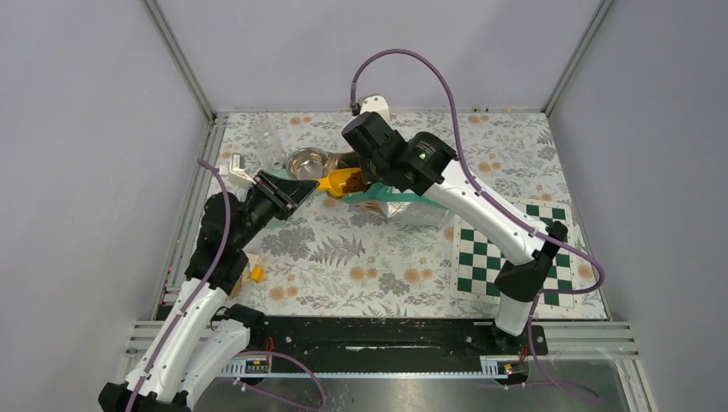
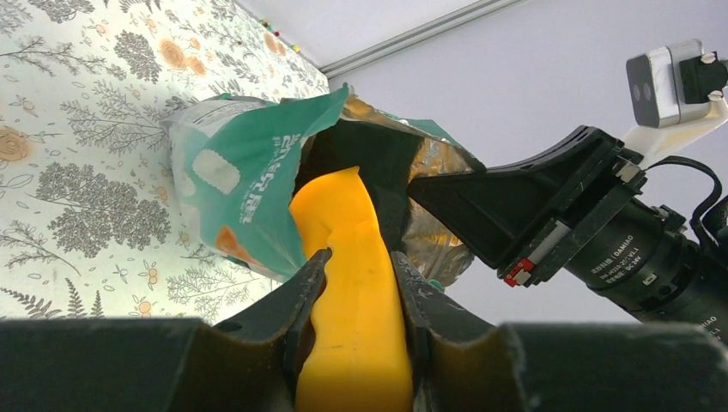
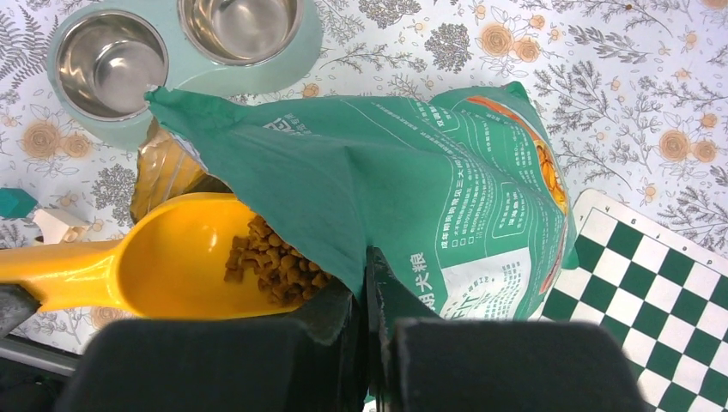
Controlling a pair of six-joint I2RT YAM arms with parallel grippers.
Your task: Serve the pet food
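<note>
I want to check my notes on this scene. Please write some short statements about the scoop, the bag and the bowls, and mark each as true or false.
1. The yellow scoop holds some kibble. True.
2. Both steel bowls are full of kibble. False: both look empty.
3. The left fingers grip the scoop's handle. True.
4. The right fingers are open and hold nothing. False: they pinch the edge of the green bag.
</note>
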